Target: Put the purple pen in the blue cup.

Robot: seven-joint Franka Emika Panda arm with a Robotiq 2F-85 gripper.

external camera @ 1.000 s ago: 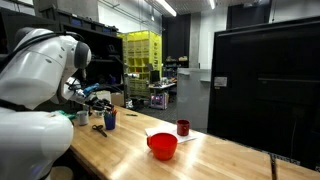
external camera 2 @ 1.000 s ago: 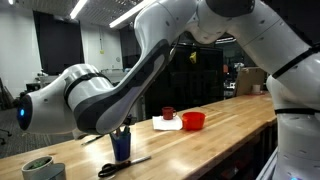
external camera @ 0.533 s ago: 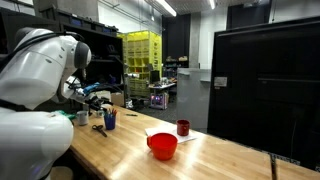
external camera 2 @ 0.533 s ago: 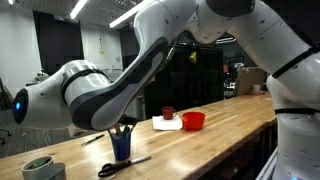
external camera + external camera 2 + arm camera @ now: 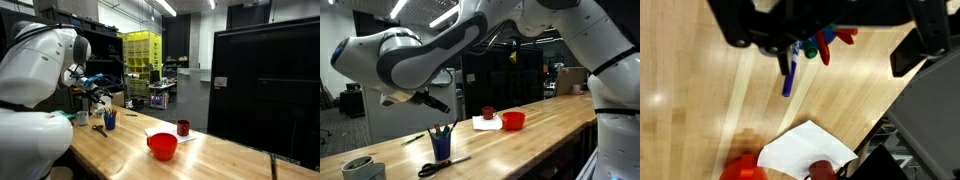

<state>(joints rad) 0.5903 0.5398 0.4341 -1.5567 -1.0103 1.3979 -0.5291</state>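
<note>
The blue cup (image 5: 109, 121) (image 5: 441, 147) stands on the wooden table with several pens sticking out of it. In the wrist view the purple pen (image 5: 788, 80) leans out of the cup beside a green pen (image 5: 810, 50) and red pens (image 5: 826, 48); the cup itself is mostly hidden under the gripper body. My gripper (image 5: 97, 92) (image 5: 430, 101) (image 5: 825, 30) hangs above the cup, open. Its fingers stand wide apart and nothing is between them.
A red bowl (image 5: 163, 146) (image 5: 513, 121), a small dark red cup (image 5: 183, 127) (image 5: 488, 113) and a white paper (image 5: 485, 124) (image 5: 805, 155) lie further along the table. Scissors (image 5: 445, 165) and a pale cup (image 5: 360, 167) sit near the blue cup.
The gripper has opened and lifted away from the blue cup. The purple pen stays in the cup with the other pens.
</note>
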